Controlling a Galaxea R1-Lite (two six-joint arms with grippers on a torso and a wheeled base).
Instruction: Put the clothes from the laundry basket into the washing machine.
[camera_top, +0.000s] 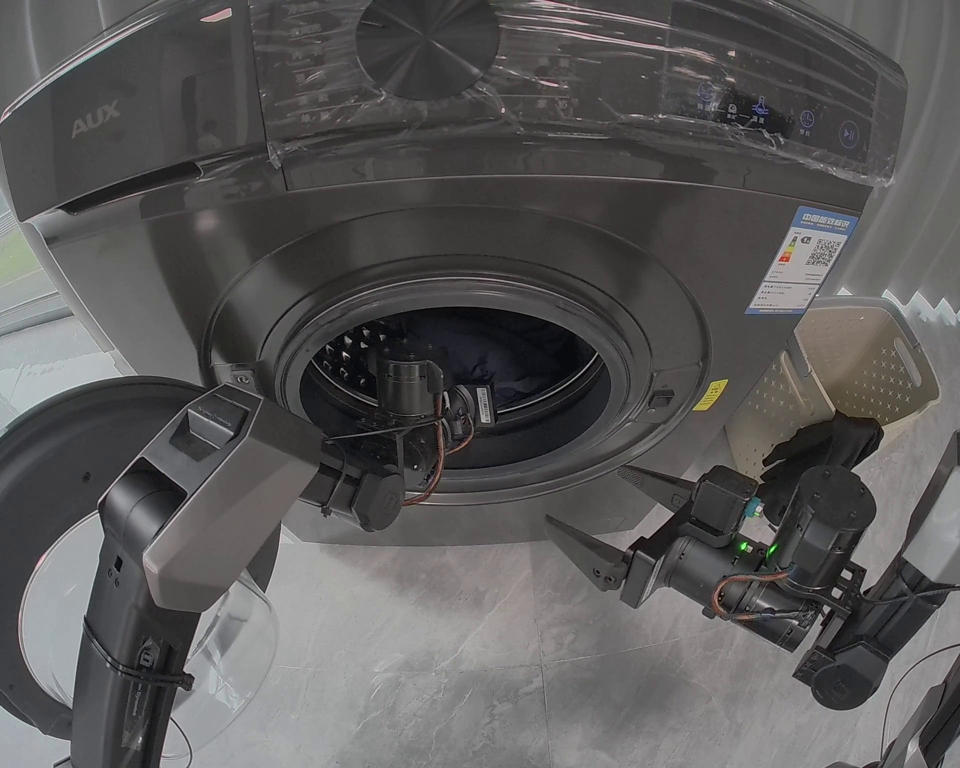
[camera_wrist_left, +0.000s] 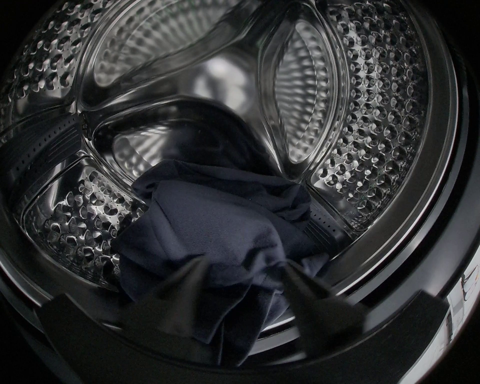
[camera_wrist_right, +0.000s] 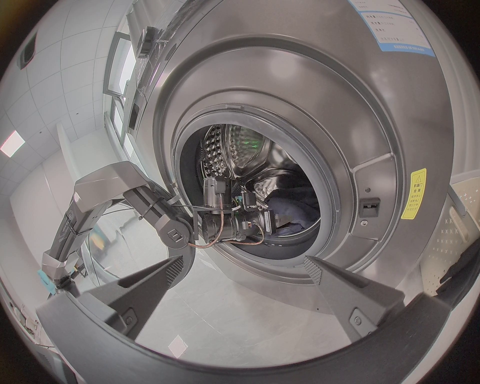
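The door (camera_top: 50, 470) hangs open at far left; the left pincer (camera_wrist_left: 245, 262) is inside the washer's (camera_top: 480, 230) drum (camera_wrist_left: 380, 100), fingers apart just above a crumpled navy garment (camera_wrist_left: 225, 220) lying on the drum bottom close behind the front rim. Its arm crosses the lower left of the round mouth, the rest of the opening free. Right of it the right pincer (camera_top: 584, 494), spread wide and holding nothing, hangs over bare floor (camera_top: 450, 650) beside the cream basket (camera_top: 870, 370), a black garment (camera_top: 830, 445) draped over its rim.

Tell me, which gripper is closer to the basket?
Right. The right gripper hangs near the basket; the left gripper is inside the drum, farther away.
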